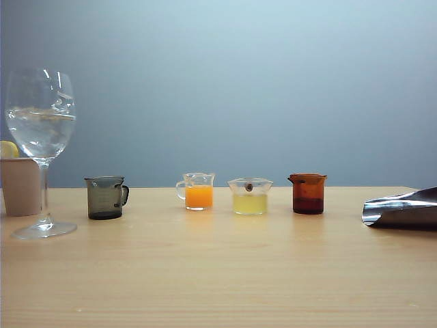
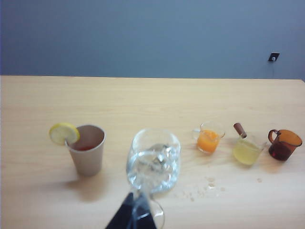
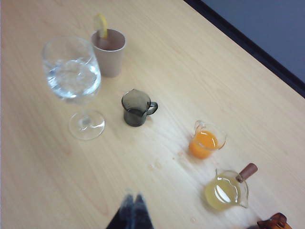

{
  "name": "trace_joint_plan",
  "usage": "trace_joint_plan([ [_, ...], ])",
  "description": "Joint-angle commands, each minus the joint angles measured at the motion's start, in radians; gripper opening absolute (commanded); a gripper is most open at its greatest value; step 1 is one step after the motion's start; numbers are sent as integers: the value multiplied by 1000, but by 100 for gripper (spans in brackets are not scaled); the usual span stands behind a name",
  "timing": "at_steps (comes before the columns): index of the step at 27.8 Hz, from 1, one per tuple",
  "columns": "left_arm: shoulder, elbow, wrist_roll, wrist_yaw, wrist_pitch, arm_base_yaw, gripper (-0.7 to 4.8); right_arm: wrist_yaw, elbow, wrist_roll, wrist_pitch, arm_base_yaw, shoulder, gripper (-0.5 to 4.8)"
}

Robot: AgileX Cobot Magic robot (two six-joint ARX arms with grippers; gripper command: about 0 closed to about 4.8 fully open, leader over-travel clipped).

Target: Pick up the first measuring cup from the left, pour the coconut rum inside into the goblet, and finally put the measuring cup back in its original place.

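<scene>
Looks done: first measuring cup [image 3: 137, 108] near-empty, upright on table by the goblet [image 3: 73, 74] w/ ice+liquid; right gripper [image 3: 133, 204] pinched nearly shut; left gripper shut, holding nothing.

A pale, light-wood tabletop with fine straight grain [image 1: 218, 273] fills the lower part of the exterior view and runs back to a straight far edge. Behind it stands a plain, smooth blue-grey wall [image 1: 239, 82], brighter toward the upper middle and dimmer at the left side. In the left wrist view 1 small dark square fitting [image 2: 273, 57] sits on that wall near its right end. The right wrist view shows a dark strip [image 3: 248, 43] along the tabletop's far edge. Light is soft and even, with faint shadows.
</scene>
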Motion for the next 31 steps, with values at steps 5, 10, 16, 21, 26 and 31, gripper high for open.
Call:
trace_joint_plan([
  [5,-158,-136,-10,-6,38,0,-5,-5,-159,-3,46,-9,-156,-1],
  [10,-273,-225,-32,-6,55,0,-5,-3,-371,-3,227,-8,-306,-1],
  [16,-356,-328,-32,-8,103,0,-5,74,-660,-3,438,-9,-500,-1],
  [21,-377,-378,-33,-51,111,0,-5,134,-828,-3,506,-9,-614,-1],
  [26,-377,-410,-55,-51,130,0,-5,171,-988,-1,574,-37,-716,-2],
  [31,-377,-461,-55,-51,181,0,-5,217,-1096,2,637,-80,-767,-1],
])
